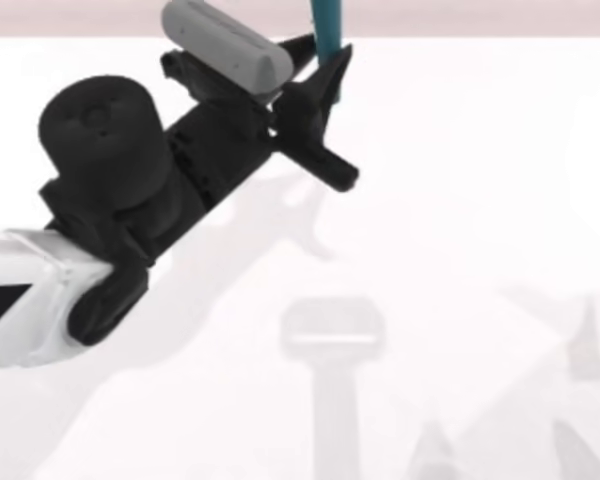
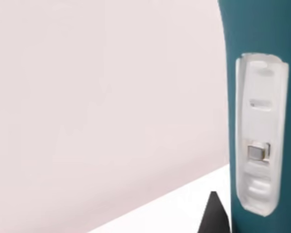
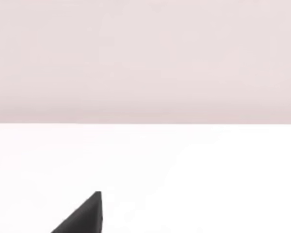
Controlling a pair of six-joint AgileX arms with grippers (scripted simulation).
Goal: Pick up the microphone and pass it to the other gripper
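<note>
My left gripper (image 1: pixel 320 62) is raised high near the back of the table, toward the left of the top view, and is shut on the microphone (image 1: pixel 327 28). Only the slim teal handle shows, standing upright and running out of the top edge. Its mesh head is out of view. In the left wrist view the teal handle (image 2: pixel 262 29) fills one side, with the white switch (image 2: pixel 259 136) facing the camera and one black fingertip (image 2: pixel 213 216) beside it. My right arm is outside the top view. Its wrist view shows a single black fingertip (image 3: pixel 89 213) over bare table, holding nothing.
The light grey rounded block (image 1: pixel 225 42) sits on the left wrist, and the bulky black arm (image 1: pixel 130 170) crosses the left side of the top view. Arm shadows lie on the white table (image 1: pixel 460 200). A pale pink wall (image 3: pixel 145 58) stands behind the table.
</note>
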